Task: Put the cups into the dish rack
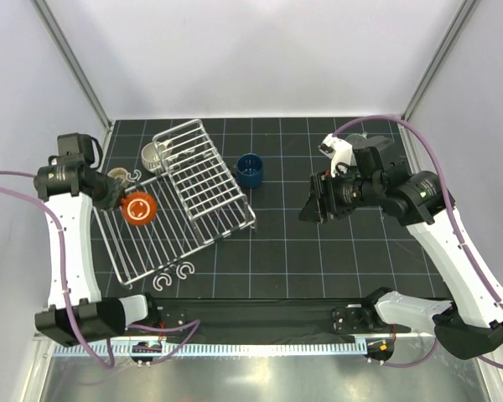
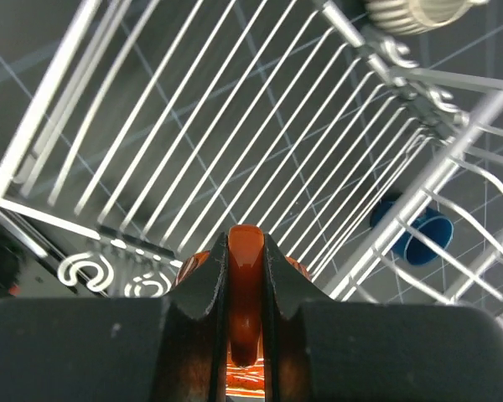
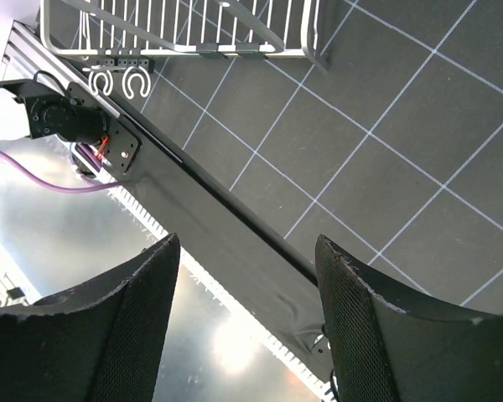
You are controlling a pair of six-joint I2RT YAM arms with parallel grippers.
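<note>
At the near edge, a black rail (image 1: 260,311) carrying the arm bases is seen, with a white toothed strip (image 1: 235,347) and a bright metal surface (image 1: 260,381) in front of it. Beyond the rail, a dark mat (image 1: 360,251) ruled with a pale grid is spread over the table. Two white C-shaped hooks (image 1: 162,281) are attached to the near edge of the dish rack (image 1: 210,209), which is set at a slant on the left half. Its flat slatted tray is turned near-left and its raised basket far. The orange cup (image 1: 139,208) is held over the left part of the tray. It is clamped by the left gripper (image 2: 244,251) on a narrow orange part, rim or handle not being discernible, and whether it rests on the slats cannot be told. To the right, the right gripper (image 3: 247,335) is held over bare mat with its jaws spread and nothing between them. Farther off, the blue cup (image 1: 251,170) is stood on the mat just right of the rack, a pale ribbed cup (image 1: 154,156) is on the mat just beyond the rack's far-left edge, and a small tan cup (image 1: 117,175) is half hidden by the left arm. The scene is closed in by plain white walls (image 1: 260,59) and slanting metal frame poles (image 1: 75,63).
</note>
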